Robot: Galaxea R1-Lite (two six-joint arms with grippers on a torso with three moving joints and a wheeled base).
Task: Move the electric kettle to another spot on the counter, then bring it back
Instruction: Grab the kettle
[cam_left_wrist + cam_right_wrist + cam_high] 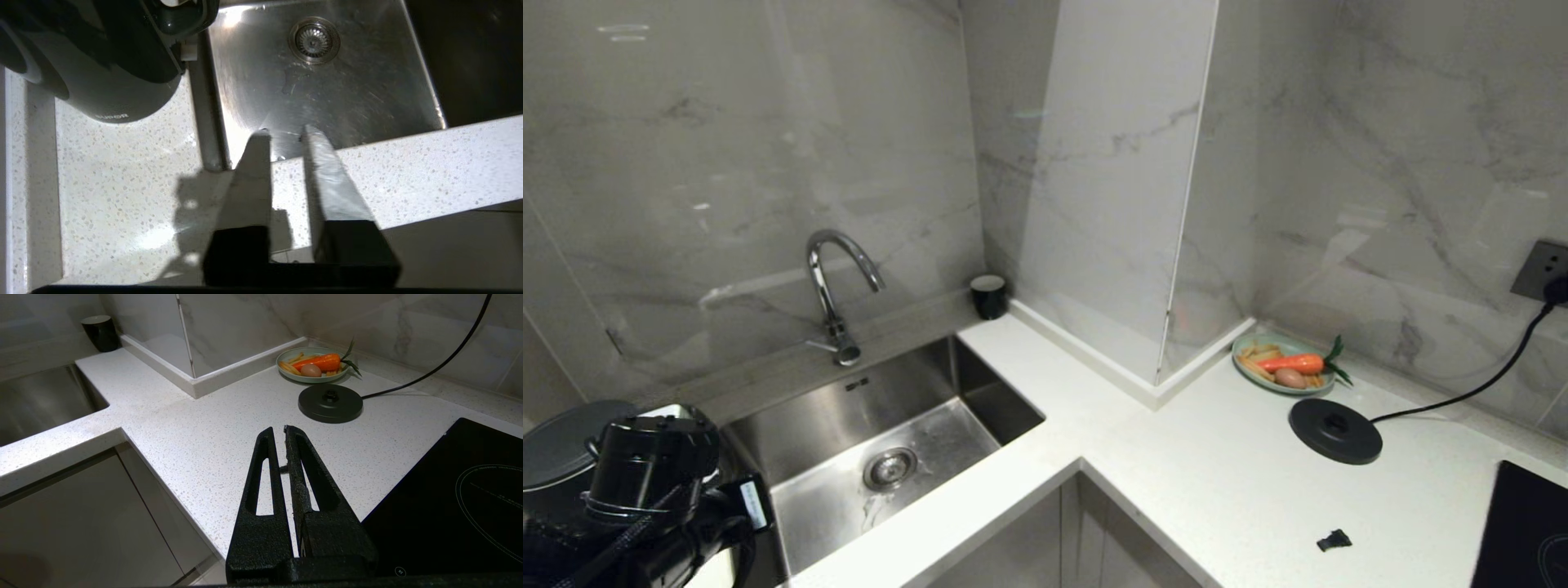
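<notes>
The left claw [284, 134] hangs over the counter [122, 183] edge by the sink [327, 81], its fingers a little apart and empty. The kettle [102, 73] stands just beside the sink, away from its round base [1335, 430], probably parked there before the return. The right claw [278, 433] is closed and idle.

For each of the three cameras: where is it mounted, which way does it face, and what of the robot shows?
Head view: high, looking down at the sink, counter and base disc; left arm at lower left.
Left wrist view: behind the left gripper, looking down at sink edge and electric kettle.
Right wrist view: behind the right gripper, facing across the counter.
Shared: base disc and plate in head and right wrist views.
</notes>
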